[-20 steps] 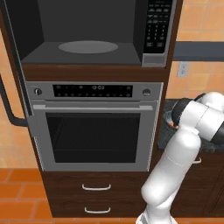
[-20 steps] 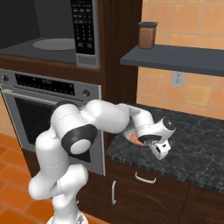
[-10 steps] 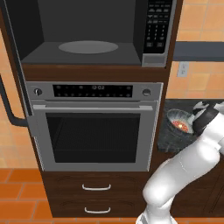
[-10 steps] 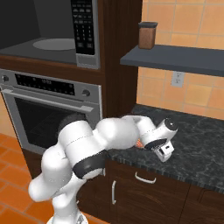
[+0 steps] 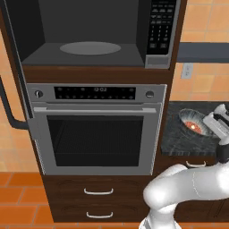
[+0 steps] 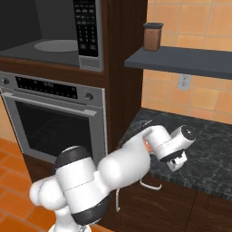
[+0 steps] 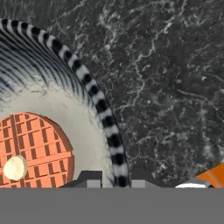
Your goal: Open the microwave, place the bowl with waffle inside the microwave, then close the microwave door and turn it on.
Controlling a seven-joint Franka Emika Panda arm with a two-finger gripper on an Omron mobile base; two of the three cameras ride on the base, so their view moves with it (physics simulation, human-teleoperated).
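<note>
Bowl (image 5: 193, 124) with the waffle (image 7: 36, 151) sits on the dark bench (image 6: 213, 149), right of the oven (image 5: 96, 129). We see our hand (image 7: 114, 181) clamped on the bowl's rim, one finger inside, one outside. Microwave (image 5: 96, 33) stands open above

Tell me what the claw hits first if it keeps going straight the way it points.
The claw points down at the counter, its fingertips astride the bowl rim. Pushed on, it would most likely meet the bowl's wall, then the counter just beneath; depth is hard to judge.
</note>
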